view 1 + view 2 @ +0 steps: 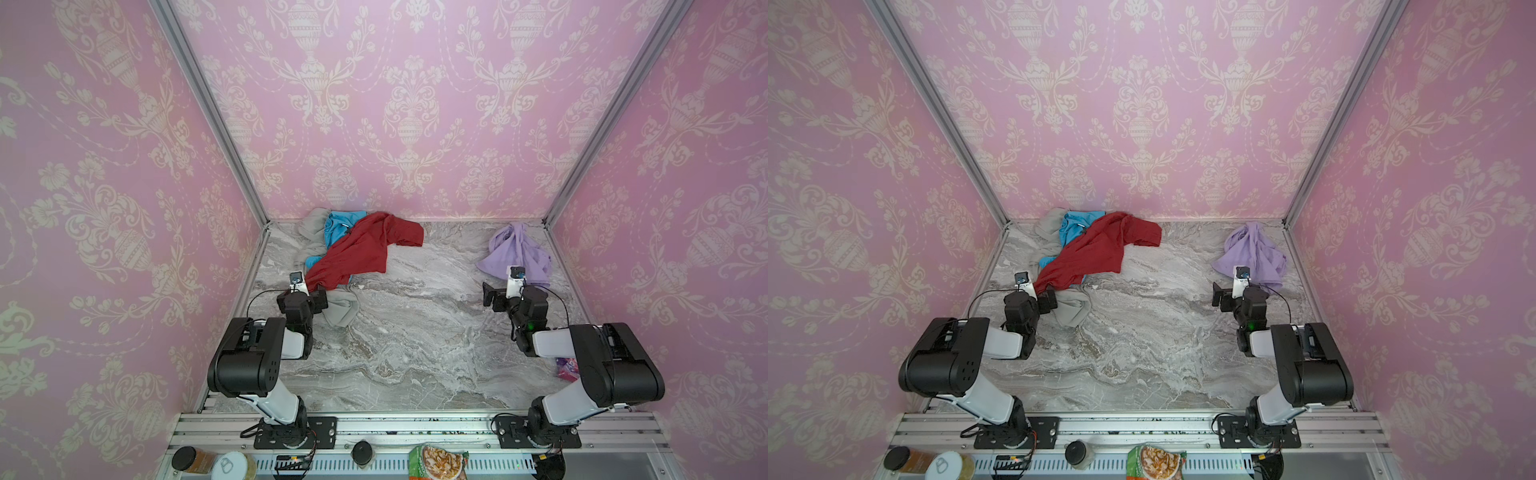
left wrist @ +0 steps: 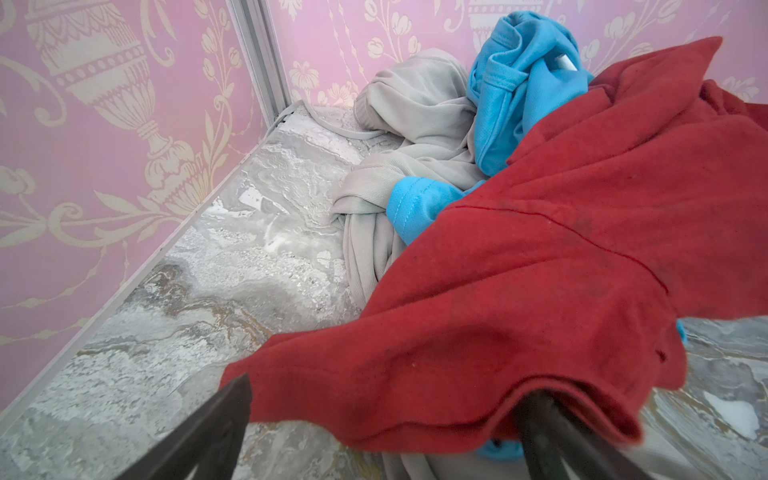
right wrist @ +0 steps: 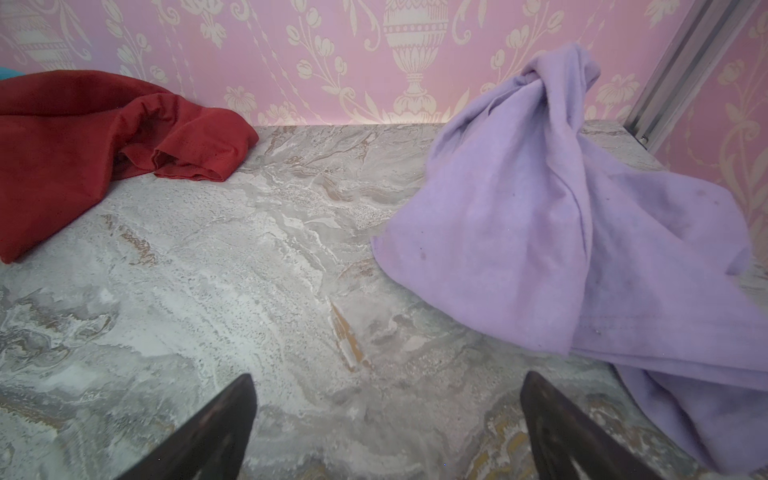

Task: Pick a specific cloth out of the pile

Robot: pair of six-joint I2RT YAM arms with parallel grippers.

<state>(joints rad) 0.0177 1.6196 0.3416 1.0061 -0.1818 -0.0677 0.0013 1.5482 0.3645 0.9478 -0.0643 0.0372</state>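
Lavender cloth (image 1: 515, 253) lies rear-right on surface (image 1: 415, 332), well apart from pile (image 1: 353, 249); separation appears done, nothing left evident. R claw (image 3: 386, 376) wide, empty, near cloth. L claw (image 2: 386, 386) wide; red cloth (image 2: 540, 270) hem draped over one finger, ungripped.

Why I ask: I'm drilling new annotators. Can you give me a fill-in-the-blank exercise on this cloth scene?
1. The lavender cloth lies apart from the pile, near the table's far ____ corner in both top views.
2. The garment draped over the pile's top is coloured ____.
3. The left gripper and right gripper both stand ____.
4. That garment's hem lies over one finger of the ____ gripper.
Missing words: right, red, open, left.
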